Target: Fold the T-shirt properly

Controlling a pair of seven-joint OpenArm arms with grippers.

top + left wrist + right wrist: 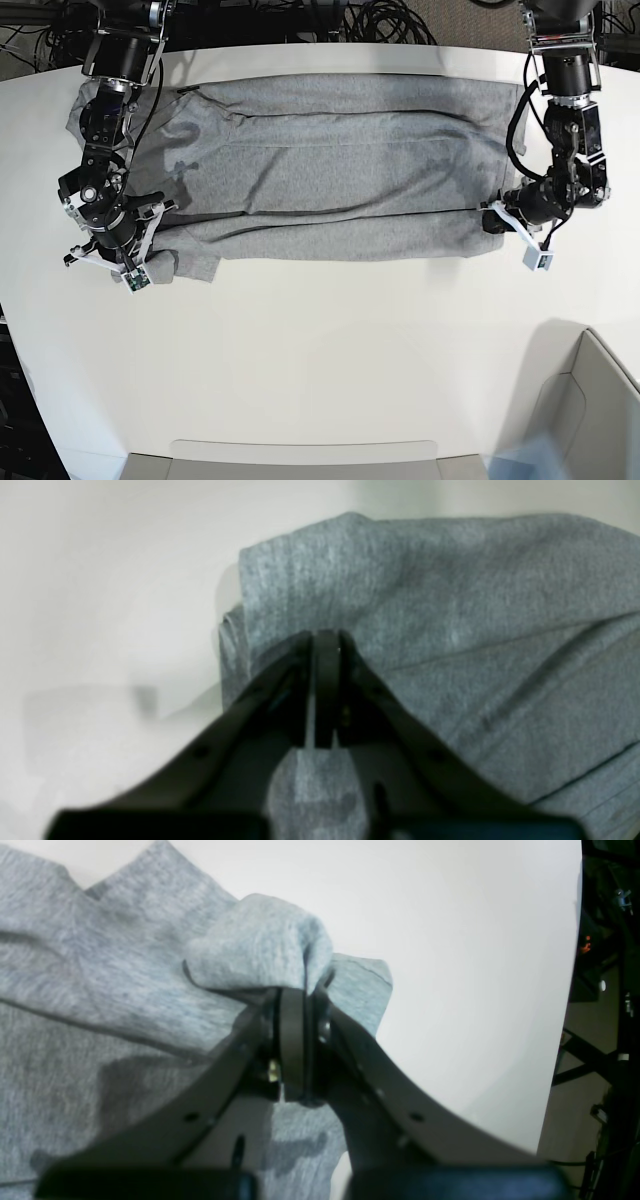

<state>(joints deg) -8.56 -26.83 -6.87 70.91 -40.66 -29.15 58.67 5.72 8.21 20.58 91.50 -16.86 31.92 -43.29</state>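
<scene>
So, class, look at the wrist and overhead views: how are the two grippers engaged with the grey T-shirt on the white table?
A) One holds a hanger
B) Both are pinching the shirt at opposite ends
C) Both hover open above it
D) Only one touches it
B: the right gripper is shut on a bunched fold of the T-shirt, and the left gripper pinches cloth at the other end.

My two arms are black, built of round jointed segments with black cables looping alongside them. My left gripper has matte black curved fingers dotted with small holes. My right gripper looks the same, with a brass-coloured fitting just beside its jaws. White brackets sit near each wrist, over the white desk.
</scene>
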